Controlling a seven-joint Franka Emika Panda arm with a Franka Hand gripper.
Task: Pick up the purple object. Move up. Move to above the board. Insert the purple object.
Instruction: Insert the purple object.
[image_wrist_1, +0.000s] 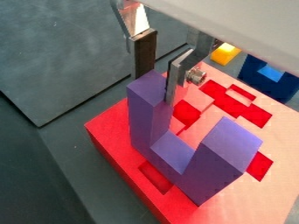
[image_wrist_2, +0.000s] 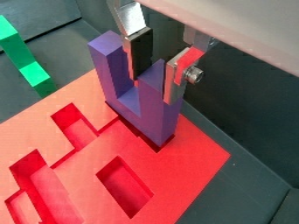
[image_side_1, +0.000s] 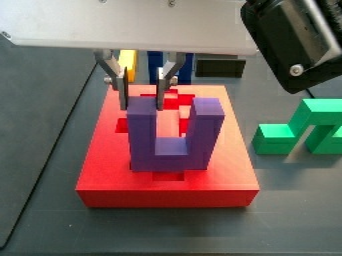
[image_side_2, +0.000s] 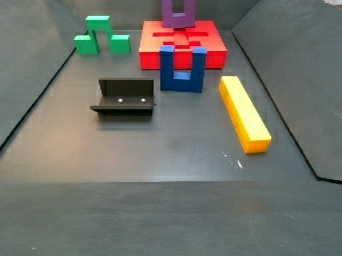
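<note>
The purple object (image_wrist_1: 198, 157) is a U-shaped block that stands upright with its base bar at the mouth of a recess of the red board (image_wrist_1: 117, 131). It also shows in the other wrist view (image_wrist_2: 140, 114) and in both side views (image_side_1: 174, 150) (image_side_2: 178, 12). My gripper (image_wrist_1: 160, 87) straddles the top of one prong, one finger in the gap between the prongs and one outside, and is shut on it (image_wrist_2: 158, 83) (image_side_1: 140, 105). The board fills the wrist views (image_wrist_2: 187, 175) and lies at the far end of the floor (image_side_1: 160, 190) (image_side_2: 207, 45).
A green stepped block (image_side_1: 301, 130) (image_side_2: 100, 38) stands beside the board. A blue U-shaped block (image_side_2: 182, 68) stands in front of the board, a long yellow bar (image_side_2: 243, 112) lies beside it, and the fixture (image_side_2: 124, 98) stands mid-floor.
</note>
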